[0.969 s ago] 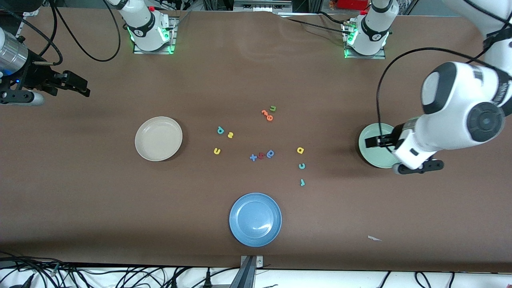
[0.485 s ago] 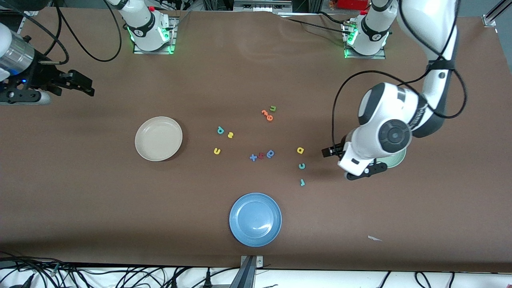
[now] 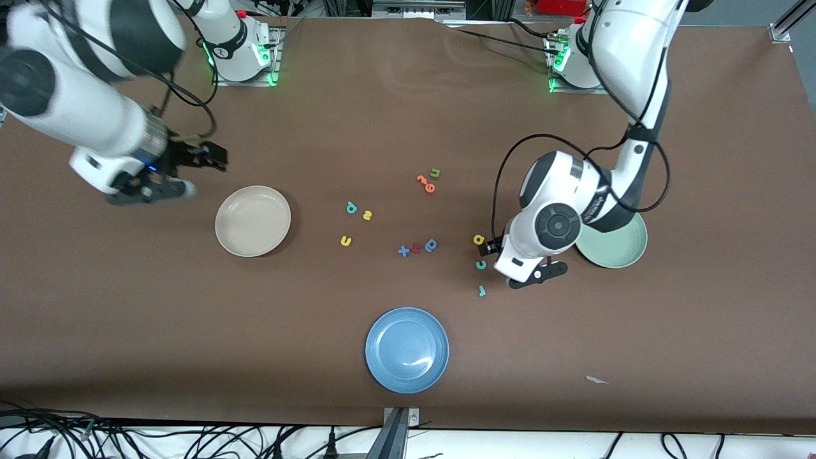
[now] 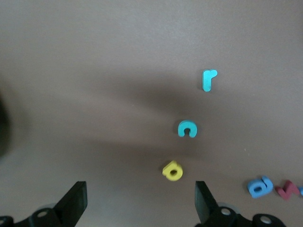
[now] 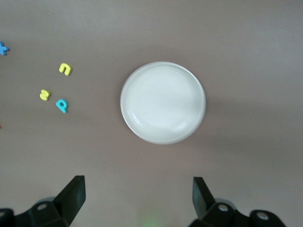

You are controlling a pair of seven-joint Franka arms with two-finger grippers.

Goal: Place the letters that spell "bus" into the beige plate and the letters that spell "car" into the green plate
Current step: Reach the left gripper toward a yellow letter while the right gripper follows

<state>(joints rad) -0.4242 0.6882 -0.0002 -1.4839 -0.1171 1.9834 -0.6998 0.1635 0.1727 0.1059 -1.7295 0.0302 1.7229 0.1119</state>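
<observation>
The beige plate [image 3: 253, 221] [image 5: 163, 102] lies empty toward the right arm's end. Beside it on the table lie a teal b [image 3: 350, 207] [image 5: 61, 105], a yellow s [image 3: 367, 215] [image 5: 44, 95] and a yellow u [image 3: 345, 240] [image 5: 65, 69]. The green plate [image 3: 621, 245] is partly hidden by the left arm. A yellow a [image 3: 479, 240] [image 4: 173, 170], a teal c [image 3: 480, 264] [image 4: 187, 129] and a teal r [image 3: 482, 291] [image 4: 208, 79] lie in a row. My left gripper [image 3: 491, 245] [image 4: 140, 203] hangs open over the table beside the a. My right gripper [image 3: 213, 157] [image 5: 137, 198] is open over bare table next to the beige plate.
A blue plate [image 3: 407, 349] sits near the front edge. Orange letters [image 3: 425, 183] and a green u [image 3: 435, 172] lie mid-table. A blue x [image 3: 403, 251], a red letter [image 3: 416, 248] and a blue round letter [image 3: 431, 245] lie between the two groups. A paper scrap [image 3: 597, 380] lies near the front.
The left arm swung from over the green plate to beside the a, c and r. The right arm came in from the table's end toward the beige plate. Both grippers stayed open.
</observation>
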